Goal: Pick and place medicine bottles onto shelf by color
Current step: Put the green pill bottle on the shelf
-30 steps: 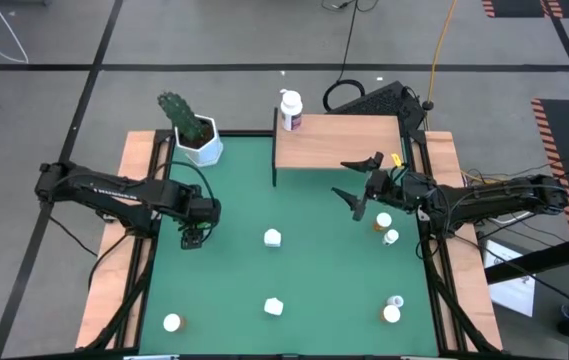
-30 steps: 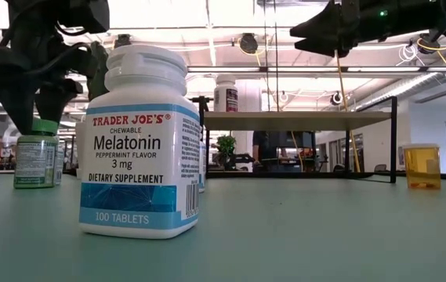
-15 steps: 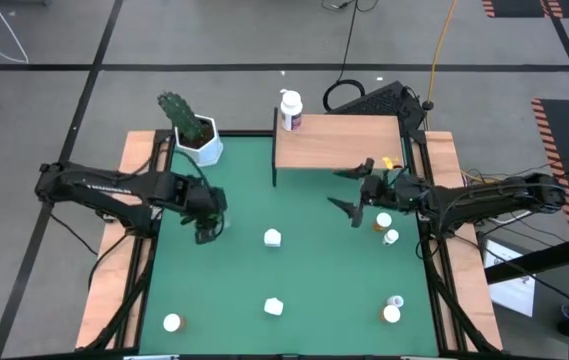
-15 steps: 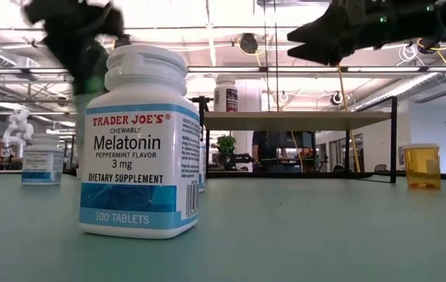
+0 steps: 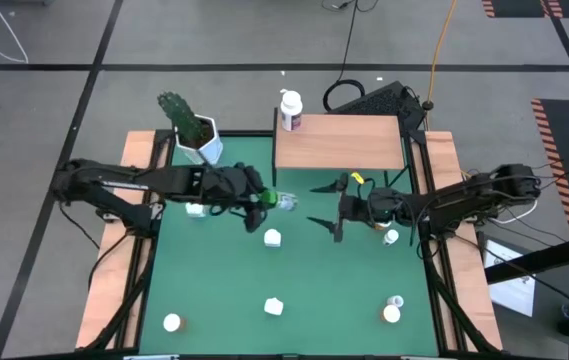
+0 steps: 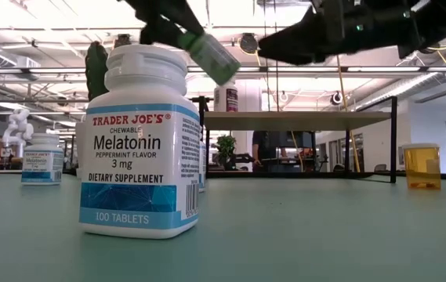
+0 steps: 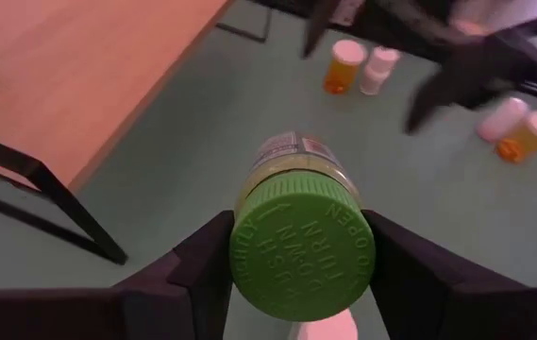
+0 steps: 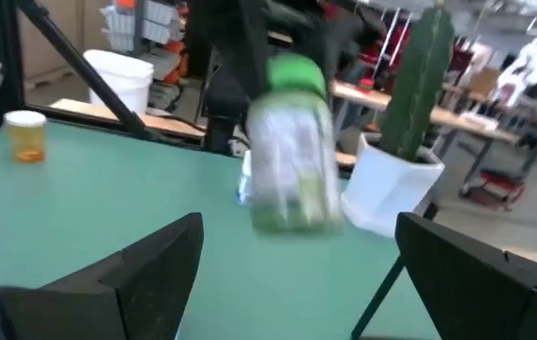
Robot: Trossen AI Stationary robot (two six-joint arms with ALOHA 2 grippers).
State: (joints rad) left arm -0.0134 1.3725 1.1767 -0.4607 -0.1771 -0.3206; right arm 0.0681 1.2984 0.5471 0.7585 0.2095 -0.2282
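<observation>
Much of the bottle I carry is hidden: from above, only a speck of green cap and a pale end show past my left gripper (image 5: 260,199), and the label cannot be read in any view. My right wrist view renders the green-capped bottle (image 8: 292,142) as a smear, hanging before the cactus in its white pot (image 8: 402,146).

My left gripper's fingers (image 7: 202,274) are parted only as wide as the cap and press it on both sides, so the bottle (image 7: 298,231) juts forward from them, slanting down toward the mat. Behind it, toward my left arm's base, a small white bottle (image 5: 194,209) stands on the green mat (image 5: 224,290). Nearer the table's front edge, just below my claw from above, sits another white-capped one (image 5: 273,238). The shelf (image 5: 339,143) lies just beyond the claw, its wooden top bare except for one dark-labelled white bottle (image 5: 290,110) at its far left corner.

My right gripper (image 5: 328,210) faces the bottle from nearby, not touching it, fingers spread wide with nothing between them. Beside that arm stand an orange bottle (image 7: 345,66) and a white one (image 7: 378,70), with two more (image 7: 517,127) nearer the front. At table level, a large Melatonin bottle (image 6: 142,141) blocks much of the scene.
</observation>
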